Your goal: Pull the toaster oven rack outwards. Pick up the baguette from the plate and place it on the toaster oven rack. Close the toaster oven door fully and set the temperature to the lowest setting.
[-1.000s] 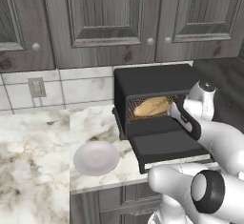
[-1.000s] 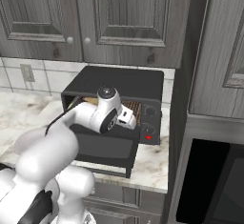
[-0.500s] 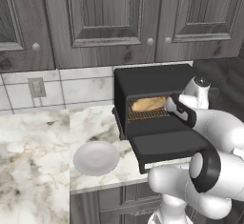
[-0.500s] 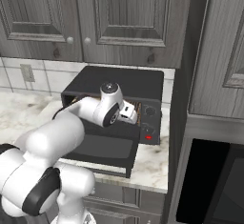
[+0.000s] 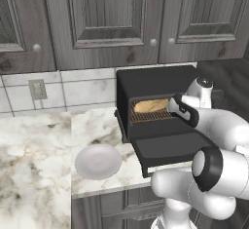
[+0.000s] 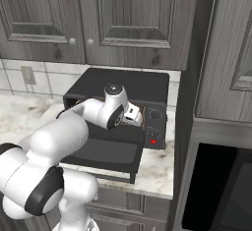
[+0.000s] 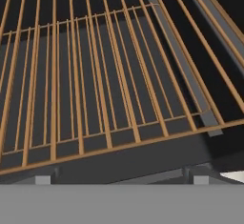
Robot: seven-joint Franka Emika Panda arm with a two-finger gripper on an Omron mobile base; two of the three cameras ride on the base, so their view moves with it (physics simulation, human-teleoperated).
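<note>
Baguette lies on the toaster oven rack inside the toaster oven, plate bare on the counter, gripper spread and empty at the cavity mouth; toaster oven door remains down, so closing it and setting temperature are left.

Grey wood cabinets, marble counter

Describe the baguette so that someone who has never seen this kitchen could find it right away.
Find the black toaster oven on the marble counter under the grey wall cabinets, with its door dropped open. Look into the cavity: the baguette lies on the copper wire rack inside. It is the only golden-tan, bread-like thing there, while the white plate on the counter to the left is bare.
</note>
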